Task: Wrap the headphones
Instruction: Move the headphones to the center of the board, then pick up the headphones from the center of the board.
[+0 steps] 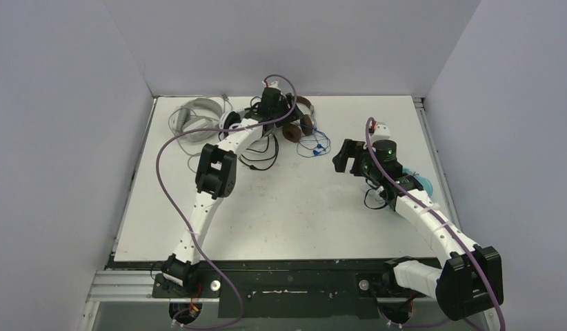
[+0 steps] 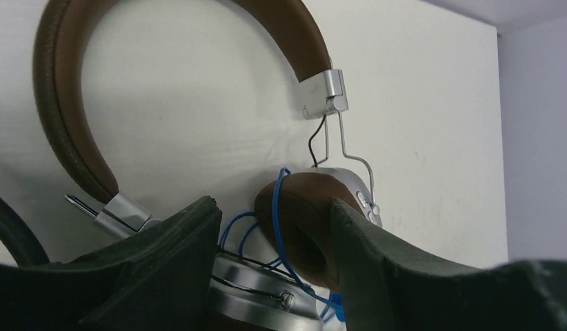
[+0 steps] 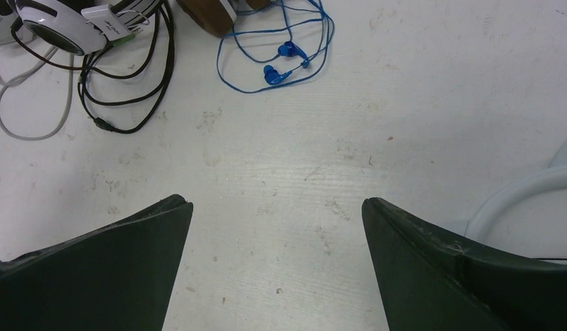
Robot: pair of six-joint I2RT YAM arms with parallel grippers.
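Looks barely begun; nothing wound yet, with the blue cable [image 3: 281, 58] sprawled in loose loops on the matte white table [image 1: 281, 221] and the black cable [image 3: 129, 103] of the black-and-white headset [image 3: 53, 24] likewise tangled; leaves the wrapping seemingly all to do. Finds the brown headphones [image 1: 299, 124] at the far middle, a padded ear cup [image 2: 301, 227] between the parted rubbery fingers of the left gripper [image 2: 270, 205], not visibly clamped; shows the right gripper [image 3: 275, 203] spread wide over bare table, empty, near the teal headset [image 1: 422, 183]; smooth leathery band, brushed-metal yokes, thin wire.
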